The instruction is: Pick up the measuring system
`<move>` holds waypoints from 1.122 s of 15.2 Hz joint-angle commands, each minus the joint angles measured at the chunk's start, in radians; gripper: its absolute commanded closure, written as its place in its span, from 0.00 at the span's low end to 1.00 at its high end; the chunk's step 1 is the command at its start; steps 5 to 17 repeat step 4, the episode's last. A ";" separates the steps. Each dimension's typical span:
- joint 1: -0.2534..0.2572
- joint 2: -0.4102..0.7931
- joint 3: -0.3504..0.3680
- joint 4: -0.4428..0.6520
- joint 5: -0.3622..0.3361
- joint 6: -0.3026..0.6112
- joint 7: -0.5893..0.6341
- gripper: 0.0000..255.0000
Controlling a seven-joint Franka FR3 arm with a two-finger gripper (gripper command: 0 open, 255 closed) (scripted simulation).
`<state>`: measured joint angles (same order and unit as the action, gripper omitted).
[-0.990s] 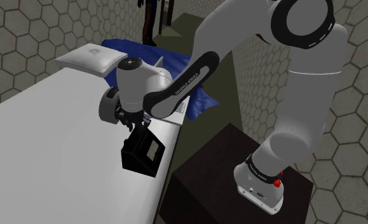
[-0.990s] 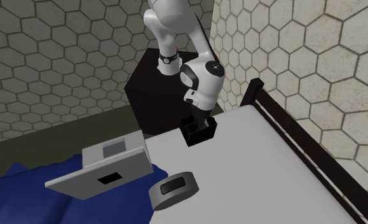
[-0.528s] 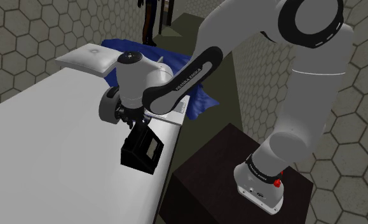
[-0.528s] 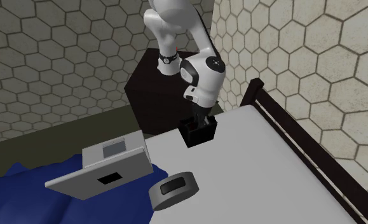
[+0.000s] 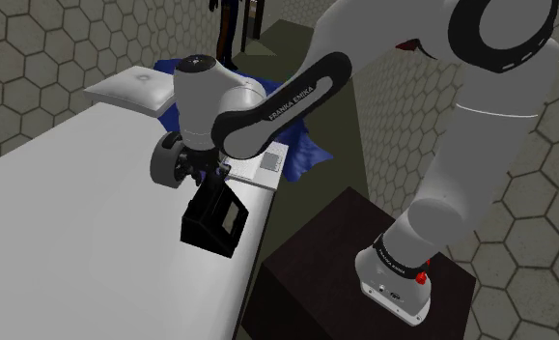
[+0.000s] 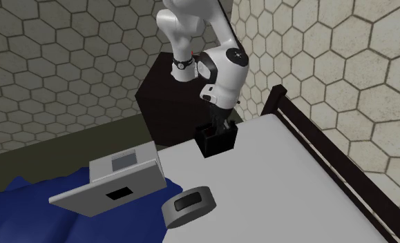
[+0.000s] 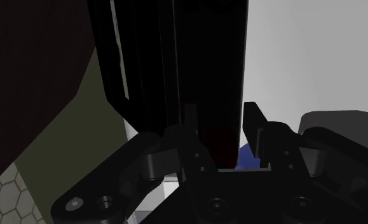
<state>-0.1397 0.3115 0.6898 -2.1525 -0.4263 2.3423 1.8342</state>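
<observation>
Wrist view: gripping the black measuring system (image 7: 176, 57) by one thin wall with the tool (image 7: 220, 118); could pivot, slip, drop off the edge of the bed (image 5: 74, 212).

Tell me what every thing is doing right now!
black box, tilted, clasped by one wall.
gripper, shut on the black box.
round grey device, standing on its rim, untouched.
blue blanket, crumpled.
flat grey slab, lying partly over the blue blanket.

Dim, even light; soft shadows; no glare
</observation>
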 commanded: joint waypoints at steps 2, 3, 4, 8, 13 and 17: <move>-0.016 -0.037 0.018 0.002 0.037 -0.025 -0.028 1.00; -0.017 -0.039 0.019 0.002 0.039 -0.026 -0.029 1.00; -0.017 -0.039 0.019 0.002 0.039 -0.026 -0.029 1.00; -0.017 -0.039 0.019 0.002 0.039 -0.026 -0.029 1.00; -0.017 -0.039 0.019 0.002 0.039 -0.026 -0.029 1.00; -0.017 -0.039 0.019 0.002 0.039 -0.026 -0.029 1.00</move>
